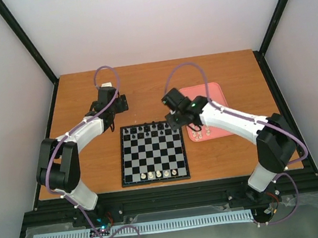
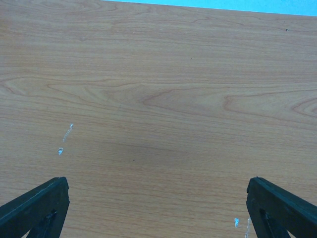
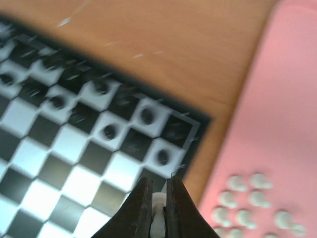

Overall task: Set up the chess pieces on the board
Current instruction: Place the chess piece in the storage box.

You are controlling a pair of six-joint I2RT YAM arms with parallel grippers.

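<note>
The board (image 1: 152,153) lies in the middle of the table, between the two arms. Several cream-white chess pieces (image 1: 158,173) stand in its near row, and black figures (image 1: 147,129) fill its far rows. More cream chess pieces (image 3: 243,202) lie loose on the pink tray. My right gripper (image 3: 158,197) hovers over the board's far right corner (image 3: 195,130), shut on one cream chess piece (image 3: 158,210) pinched between its fingers. My left gripper (image 2: 158,213) is wide open over bare wood, with nothing between its fingers (image 2: 35,207).
The pink tray (image 1: 214,90) sits just right of the board, partly under the right arm. Bare wooden table (image 2: 158,99) stretches ahead of the left gripper (image 1: 121,103), beyond the board's far left corner. Black frame posts edge the table.
</note>
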